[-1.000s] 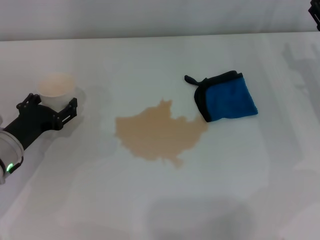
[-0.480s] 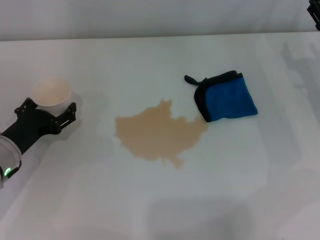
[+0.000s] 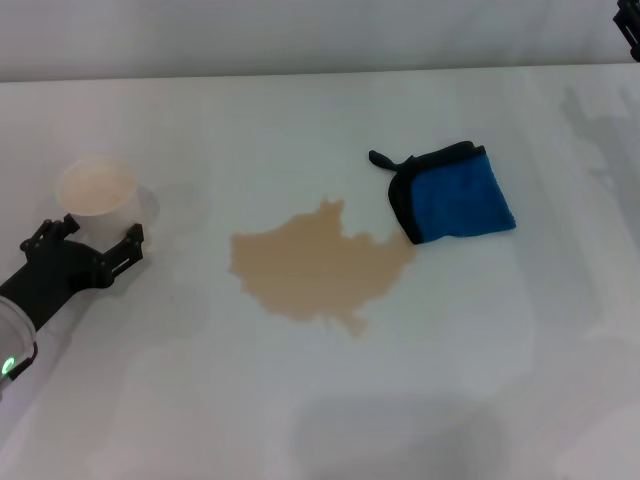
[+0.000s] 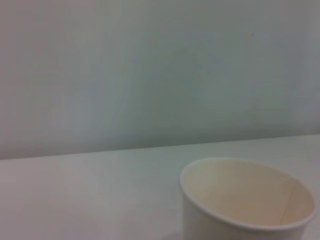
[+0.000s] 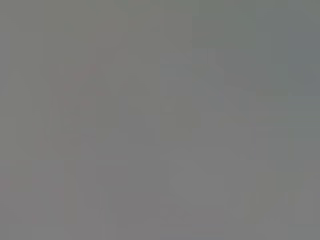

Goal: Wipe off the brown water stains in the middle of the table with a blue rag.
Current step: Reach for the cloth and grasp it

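The brown water stains [image 3: 318, 268] spread as a tan puddle in the middle of the white table [image 3: 480, 340]. The blue rag [image 3: 452, 193] lies folded to the puddle's far right, its near corner touching the puddle's edge, its black loop tab pointing left. My left gripper [image 3: 90, 238] is open and empty at the left, just on the near side of a white paper cup [image 3: 97, 190]. Only a black bit of my right arm [image 3: 631, 26] shows at the top right corner, far from the rag. The right wrist view shows only flat grey.
The white paper cup stands upright at the far left and also shows in the left wrist view [image 4: 247, 200]. A pale wall [image 3: 300, 35] runs behind the table's far edge.
My left gripper has let go of the paper cup and drawn back toward the near left. The cup stays standing. Rag and puddle have not moved.
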Robot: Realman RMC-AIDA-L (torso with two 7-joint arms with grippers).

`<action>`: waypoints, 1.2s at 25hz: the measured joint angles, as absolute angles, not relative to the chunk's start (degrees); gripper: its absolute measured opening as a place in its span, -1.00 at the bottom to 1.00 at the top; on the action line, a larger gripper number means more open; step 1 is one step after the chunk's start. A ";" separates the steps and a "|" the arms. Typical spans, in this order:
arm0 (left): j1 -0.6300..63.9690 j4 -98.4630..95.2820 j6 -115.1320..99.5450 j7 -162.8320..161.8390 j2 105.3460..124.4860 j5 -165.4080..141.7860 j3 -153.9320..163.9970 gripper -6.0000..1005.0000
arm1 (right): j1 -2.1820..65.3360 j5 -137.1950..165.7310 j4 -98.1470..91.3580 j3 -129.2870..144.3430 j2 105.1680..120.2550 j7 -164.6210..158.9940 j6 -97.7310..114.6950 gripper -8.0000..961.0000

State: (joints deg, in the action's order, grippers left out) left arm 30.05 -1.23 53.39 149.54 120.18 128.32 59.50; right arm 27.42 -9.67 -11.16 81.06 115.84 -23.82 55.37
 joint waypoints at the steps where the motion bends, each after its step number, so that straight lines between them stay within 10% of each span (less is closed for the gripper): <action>1: 29.78 -1.20 53.59 149.51 120.21 128.32 59.50 0.75 | 27.42 -9.66 -11.16 81.11 115.84 -23.82 55.37 0.78; 30: 17.66 1.30 80.71 143.59 119.62 131.13 57.74 0.75 | 27.37 -9.13 -11.16 81.85 115.41 -23.85 54.85 0.78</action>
